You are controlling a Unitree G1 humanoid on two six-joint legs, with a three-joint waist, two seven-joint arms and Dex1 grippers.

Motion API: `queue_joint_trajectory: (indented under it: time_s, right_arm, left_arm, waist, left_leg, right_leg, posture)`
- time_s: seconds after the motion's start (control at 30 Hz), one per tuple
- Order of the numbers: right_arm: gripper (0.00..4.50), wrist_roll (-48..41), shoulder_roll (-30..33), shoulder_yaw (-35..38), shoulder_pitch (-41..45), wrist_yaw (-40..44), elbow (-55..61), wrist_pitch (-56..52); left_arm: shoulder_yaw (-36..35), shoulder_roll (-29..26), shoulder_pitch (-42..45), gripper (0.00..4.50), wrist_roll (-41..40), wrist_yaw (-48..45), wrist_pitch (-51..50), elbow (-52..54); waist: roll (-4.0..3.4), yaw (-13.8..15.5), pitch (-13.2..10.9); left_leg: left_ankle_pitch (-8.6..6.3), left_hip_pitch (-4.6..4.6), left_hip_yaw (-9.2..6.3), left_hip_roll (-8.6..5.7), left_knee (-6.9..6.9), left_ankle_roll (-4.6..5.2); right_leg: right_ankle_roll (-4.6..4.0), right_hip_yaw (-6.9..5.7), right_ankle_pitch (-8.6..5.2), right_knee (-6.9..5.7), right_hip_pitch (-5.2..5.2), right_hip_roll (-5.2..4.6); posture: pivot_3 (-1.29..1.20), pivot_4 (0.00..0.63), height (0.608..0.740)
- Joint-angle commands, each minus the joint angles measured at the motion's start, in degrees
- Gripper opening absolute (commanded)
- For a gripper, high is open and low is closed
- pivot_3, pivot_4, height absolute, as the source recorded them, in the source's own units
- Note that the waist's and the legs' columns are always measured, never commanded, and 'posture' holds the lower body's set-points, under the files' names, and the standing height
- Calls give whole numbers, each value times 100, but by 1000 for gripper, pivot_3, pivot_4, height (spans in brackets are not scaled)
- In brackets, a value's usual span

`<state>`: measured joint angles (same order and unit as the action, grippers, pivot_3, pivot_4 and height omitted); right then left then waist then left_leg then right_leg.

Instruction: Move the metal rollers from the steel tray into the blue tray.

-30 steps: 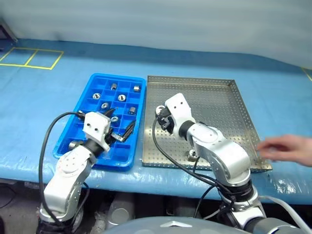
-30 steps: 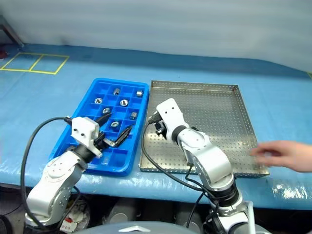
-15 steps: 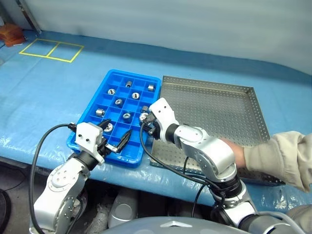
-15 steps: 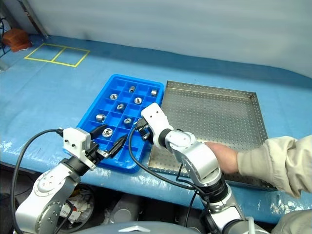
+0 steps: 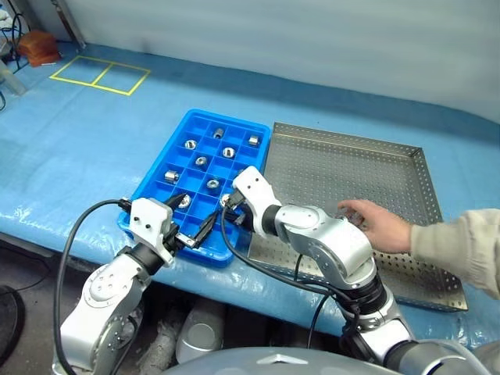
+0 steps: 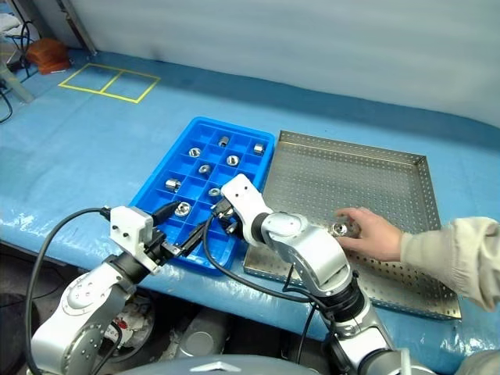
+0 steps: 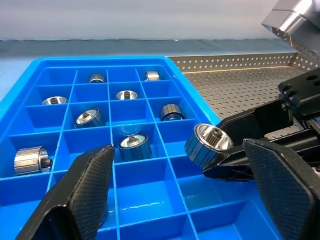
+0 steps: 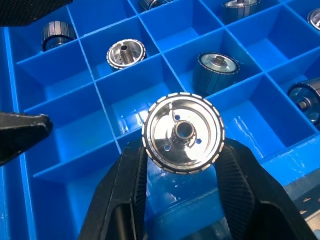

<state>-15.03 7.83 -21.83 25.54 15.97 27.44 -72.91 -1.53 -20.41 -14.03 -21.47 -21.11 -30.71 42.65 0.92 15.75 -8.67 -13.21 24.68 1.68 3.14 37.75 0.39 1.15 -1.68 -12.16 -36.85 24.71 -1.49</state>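
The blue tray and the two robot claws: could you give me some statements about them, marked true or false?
1. The right gripper is shut on a metal roller above the blue tray. True.
2. The left gripper also holds a roller. False: its jaws are open and empty.
3. Every compartment of the blue tray is filled. False: several are empty.
4. A person's hand reaches over the steel tray. True.
5. The steel tray lies to the robot's left of the blue tray. False: it lies to the right.
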Motion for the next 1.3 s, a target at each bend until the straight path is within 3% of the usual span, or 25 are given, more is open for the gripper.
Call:
queue_joint_trajectory:
  time_s: [0.03,0.23,0.47,0.7,0.97,1.3]
  right_arm:
    - [1961,-50,33,138,-91,-57,199,-90]
    - [3880,-31,54,443,-276,-244,517,-206]
    - [3880,164,-85,1299,-851,-765,1243,160]
    - [3880,495,-103,2171,-1778,-1220,1356,1314]
    - [3880,779,-474,2346,-2026,-1685,624,2095]
    - [3880,830,-762,2118,-1935,-1735,12,2515]
  left_arm:
    - [35,-22,95,4500,-93,-56,58,105]
    - [56,-129,307,4500,-110,-213,25,-24]
    - [339,-200,829,4500,-139,-500,-7,-301]
    - [861,-200,1512,4500,-103,-914,-4,-846]
    - [1180,-121,1879,4500,-135,-1304,94,-1251]
    - [1275,-16,2034,4500,-97,-1402,86,-1361]
  waist:
    - [0,20,0]
    - [-3,73,2]
    - [-6,-28,1]
    - [-9,-503,0]
    - [-13,-1285,-2]
    - [-13,-1472,-2]
  left_leg:
    - [0,0,0,1,0,0]
    - [-1,0,-3,1,2,-2]
    - [-2,5,-2,0,5,-5]
    - [-1,5,-17,-7,6,-4]
    - [0,-11,-16,-3,8,-2]
    - [1,-15,-8,-5,9,-1]
  right_leg:
    - [-1,-1,-1,0,0,0]
    - [-4,-7,-3,1,-2,-1]
    - [-3,-9,-3,4,-2,-4]
    - [-1,-8,-8,3,-12,-2]
    - [1,12,-6,-12,-16,9]
    - [12,34,0,-14,-15,11]
  posture:
    - [435,150,740]
    - [379,150,740]
    - [274,150,740]
    - [172,150,740]
    - [76,150,740]
    - [63,150,740]
